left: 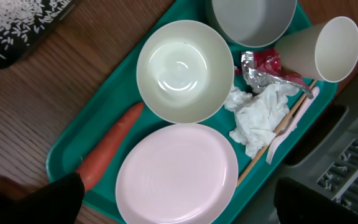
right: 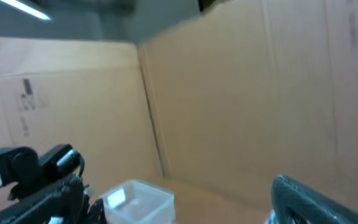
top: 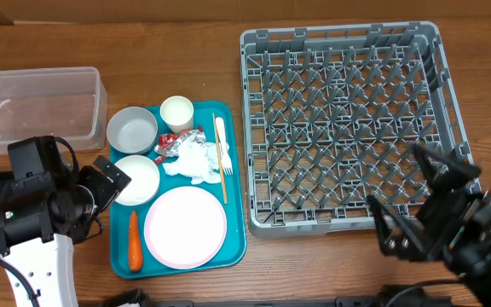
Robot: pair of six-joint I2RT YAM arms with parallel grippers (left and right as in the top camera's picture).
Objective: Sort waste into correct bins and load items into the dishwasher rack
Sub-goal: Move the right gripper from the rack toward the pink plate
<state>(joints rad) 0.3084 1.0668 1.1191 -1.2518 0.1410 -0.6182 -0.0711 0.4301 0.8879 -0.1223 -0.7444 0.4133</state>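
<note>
The teal tray (top: 239, 213) holds a pink plate (top: 186, 226), a whitish bowl (top: 139, 179), a grey bowl (top: 132, 130), a white cup (top: 176, 112), a carrot (top: 135, 240), a crumpled napkin (top: 196, 160), a red-and-silver foil wrapper (top: 176, 143), a wooden stick (top: 219, 170) and a white fork (top: 222, 141). My left gripper (top: 109, 183) hangs open over the tray's left edge, with the plate (left: 176, 174) between its fingers in the left wrist view. Over the front right corner of the grey dishwasher rack (top: 348, 119), my right gripper (top: 405, 200) is open and empty.
A clear tub (top: 37, 107) stands at the back left, and it also shows in the right wrist view (right: 138, 199). A black tray (left: 17, 25) with rice grains lies left of the teal tray (left: 104, 106). Cardboard walls (right: 241, 93) stand behind the table.
</note>
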